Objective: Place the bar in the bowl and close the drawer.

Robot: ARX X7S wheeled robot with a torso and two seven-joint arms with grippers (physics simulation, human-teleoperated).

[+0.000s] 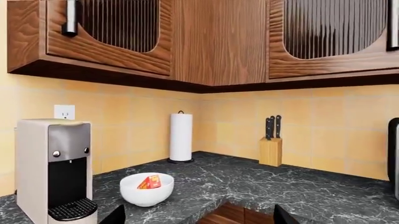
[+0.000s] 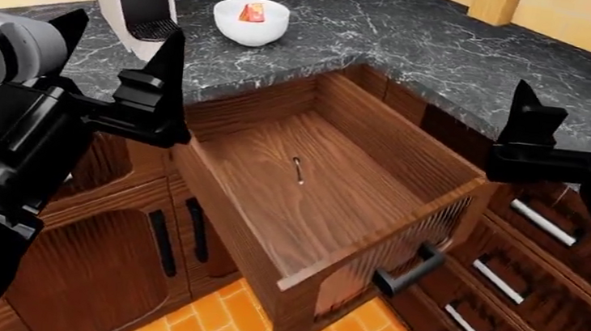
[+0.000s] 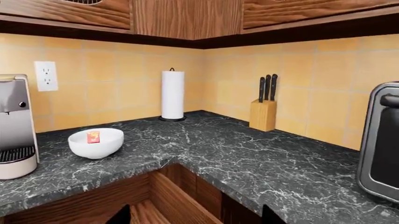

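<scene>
The bar (image 2: 252, 13) already lies inside the bowl (image 2: 251, 21), propped on edge against the inner wall, so the first half of the job looks finished; what remains is the drawer (image 2: 327, 197), which stands pulled far out from the corner cabinet.

Both sets of fingers are spread and hold nothing. The left gripper (image 2: 121, 59) hangs over the counter's front edge beside the drawer's left wall, its two dark fingers wide apart, touching neither wood nor stone as far as the head view shows. The right gripper (image 2: 572, 111) hovers over the far side of the drawer, above the counter edge and the silver-handled drawers (image 2: 534, 221), fingers likewise parted. In both wrist views only the fingertips peek in at the lower edge, with open space between them.

Further out, the drawer's interior is bare apart from a small metal piece on its floor. Its ribbed front panel and dark bar handle (image 2: 408, 274) face away from the counter, over the orange floor tiles (image 2: 216, 316). On the countertop (image 2: 417, 39) the bowl sits just beside the coffee machine (image 1: 55, 170), with the paper-towel roll (image 1: 181, 136) and knife block (image 1: 271, 144) well behind it.

Closing will likely need a push against the front panel; neither gripper is there yet.
</scene>
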